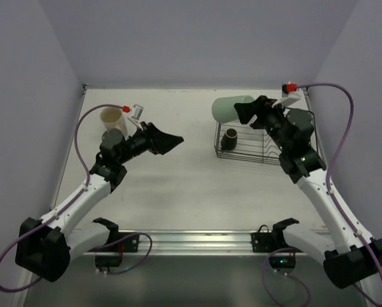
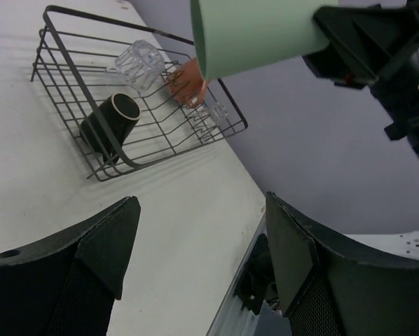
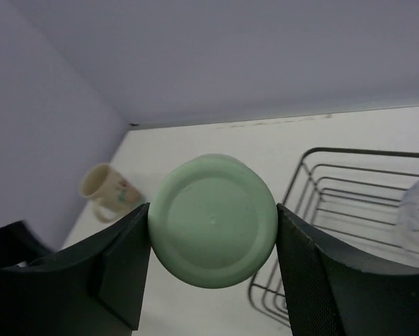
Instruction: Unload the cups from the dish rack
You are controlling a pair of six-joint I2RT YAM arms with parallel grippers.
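The unloading looks partway done: a cream cup [image 1: 111,118] stands on the surface [image 1: 197,192] at the far left. The right hand [image 1: 247,110] is clamped on the mint green cup [image 1: 229,107], holding it on its side in the air near the far-left corner of the dish rack [image 1: 245,155], and the dark brown cup [image 2: 111,122] and a salmon-pink cup [image 2: 187,80] are still inside. The left hand [image 1: 167,141] hovers spread and empty over mid-surface. A broad bare stretch lies between the rack and the cream cup, with walls close behind and to the right of the rack.
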